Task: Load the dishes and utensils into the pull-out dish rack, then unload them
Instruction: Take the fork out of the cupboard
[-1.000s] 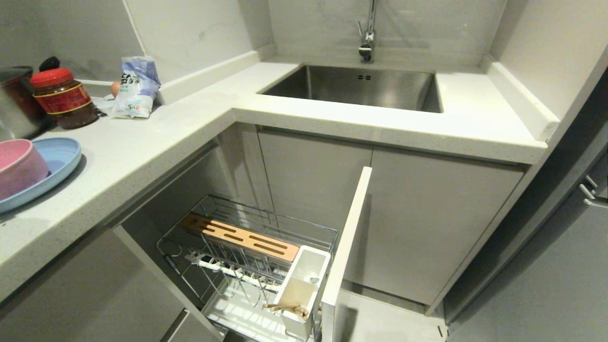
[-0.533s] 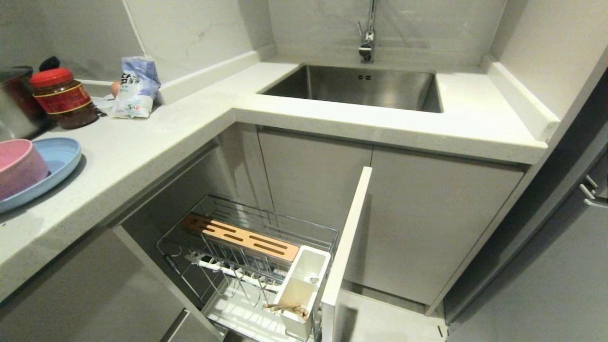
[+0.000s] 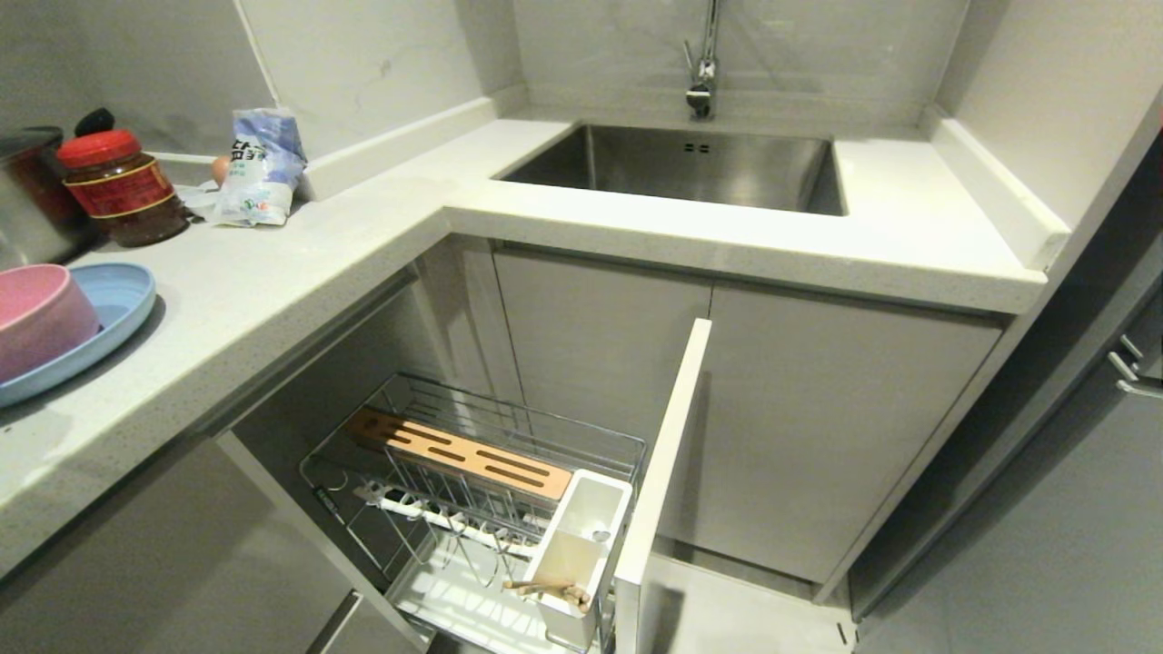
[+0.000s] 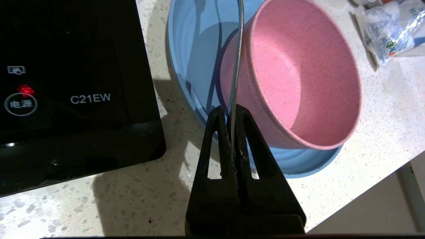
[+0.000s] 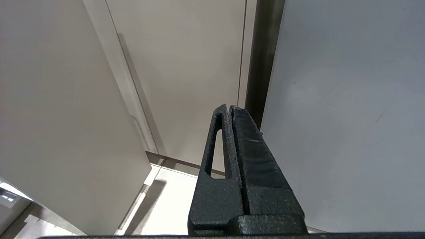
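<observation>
Left wrist view: the left gripper point(image 4: 232, 114) has its fingers clamped on the slim metal fork point(image 4: 237, 59), whose shaft rises across the pink bowl point(image 4: 298, 69) resting tilted on the blue plate point(image 4: 196, 39), beside a black induction cooker point(image 4: 73, 73). Head view: compared with one second earlier, the bowl point(image 3: 41, 313) sits slightly shifted on the plate point(image 3: 114, 300), which suggests the fork has just been lowered past it; nothing else differs. The pull-out dish rack point(image 3: 472, 490) stands extended and holds the chopsticks point(image 3: 554, 590) by its white utensil cup point(image 3: 581, 545). Judged from this, unloading is under way, with the fork about to be let go at the bowl and plate. Right wrist view: the right gripper point(image 5: 230, 109) hangs parked beside cabinet doors, fingers together.
</observation>
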`<state>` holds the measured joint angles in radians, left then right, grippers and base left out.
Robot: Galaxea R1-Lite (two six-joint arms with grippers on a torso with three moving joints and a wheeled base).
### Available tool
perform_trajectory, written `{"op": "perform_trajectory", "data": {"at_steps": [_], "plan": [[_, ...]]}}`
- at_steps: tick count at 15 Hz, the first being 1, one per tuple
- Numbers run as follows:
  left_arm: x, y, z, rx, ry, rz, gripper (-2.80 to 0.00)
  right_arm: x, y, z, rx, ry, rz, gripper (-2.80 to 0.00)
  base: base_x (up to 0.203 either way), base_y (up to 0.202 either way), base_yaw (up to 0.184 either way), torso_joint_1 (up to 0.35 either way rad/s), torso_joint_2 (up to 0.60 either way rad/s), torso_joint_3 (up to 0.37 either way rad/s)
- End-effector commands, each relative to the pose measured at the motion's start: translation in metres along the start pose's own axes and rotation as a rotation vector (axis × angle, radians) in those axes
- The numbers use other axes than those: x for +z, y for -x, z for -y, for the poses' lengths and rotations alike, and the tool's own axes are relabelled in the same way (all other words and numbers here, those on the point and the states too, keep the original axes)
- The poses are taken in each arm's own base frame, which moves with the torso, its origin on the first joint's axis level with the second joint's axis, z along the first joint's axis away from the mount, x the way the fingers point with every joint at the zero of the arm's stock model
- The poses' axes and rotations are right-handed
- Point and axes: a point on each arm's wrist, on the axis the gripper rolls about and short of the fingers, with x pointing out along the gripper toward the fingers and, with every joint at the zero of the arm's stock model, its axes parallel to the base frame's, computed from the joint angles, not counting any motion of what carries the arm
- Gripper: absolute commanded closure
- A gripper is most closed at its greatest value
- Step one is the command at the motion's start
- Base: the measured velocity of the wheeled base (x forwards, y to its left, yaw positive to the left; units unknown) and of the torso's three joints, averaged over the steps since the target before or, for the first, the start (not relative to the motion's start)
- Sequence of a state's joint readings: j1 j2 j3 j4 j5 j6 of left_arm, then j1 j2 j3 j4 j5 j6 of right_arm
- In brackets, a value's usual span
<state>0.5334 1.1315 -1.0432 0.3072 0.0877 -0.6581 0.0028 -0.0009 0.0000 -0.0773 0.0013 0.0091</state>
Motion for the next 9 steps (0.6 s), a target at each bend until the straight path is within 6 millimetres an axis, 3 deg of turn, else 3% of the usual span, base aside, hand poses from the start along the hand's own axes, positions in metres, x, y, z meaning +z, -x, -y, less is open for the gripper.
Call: {"op": "perform_trajectory", "data": {"at_steps": [1, 9], "plan": [[-0.0017, -0.005, -0.0007, 0.008, 0.003, -0.017, 0.0, -0.0073, -0.0015, 0.0001, 0.0, 0.0, -0.024, 0.0, 0.0, 0.0, 0.0, 0.0, 0.0, 0.0], [0.0019, -0.014, 0.0023, -0.037, 0.008, -0.006, 0.0, -0.0073, -0.0015, 0.0001, 0.0, 0.0, -0.024, 0.0, 0.0, 0.0, 0.0, 0.0, 0.0, 0.0]]}}
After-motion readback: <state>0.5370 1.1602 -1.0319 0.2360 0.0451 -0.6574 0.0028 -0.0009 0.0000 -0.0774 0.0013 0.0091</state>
